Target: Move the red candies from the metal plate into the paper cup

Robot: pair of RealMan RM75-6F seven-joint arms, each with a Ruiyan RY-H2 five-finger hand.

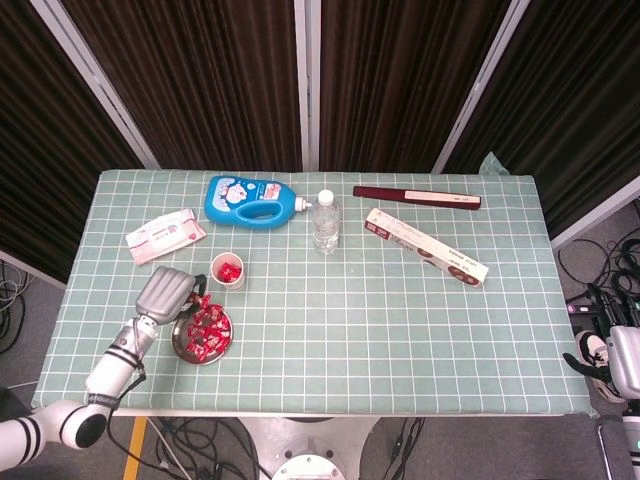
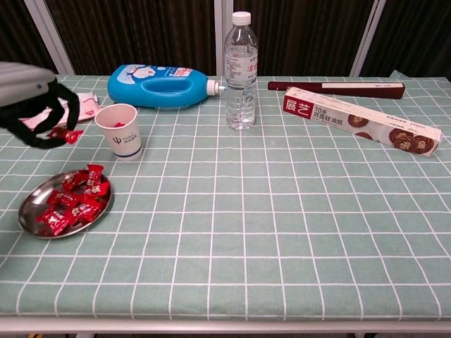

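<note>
A metal plate (image 2: 27,203) (image 1: 181,343) with several red candies (image 2: 73,201) (image 1: 208,330) lies near the table's front left corner. Behind it stands a white paper cup (image 2: 122,132) (image 1: 228,271) with red candy inside. My left hand (image 2: 35,105) (image 1: 168,295) hovers above the table, left of the cup and behind the plate. It pinches one red candy (image 2: 68,134) in its dark fingertips. My right hand (image 1: 612,362) shows only at the head view's right edge, off the table; how its fingers lie is unclear.
A blue detergent bottle (image 2: 158,86) and a wipes pack (image 1: 164,234) lie behind the cup. A water bottle (image 2: 241,70) stands mid-table. A long white box (image 2: 361,121) and a dark red box (image 2: 337,88) lie at the back right.
</note>
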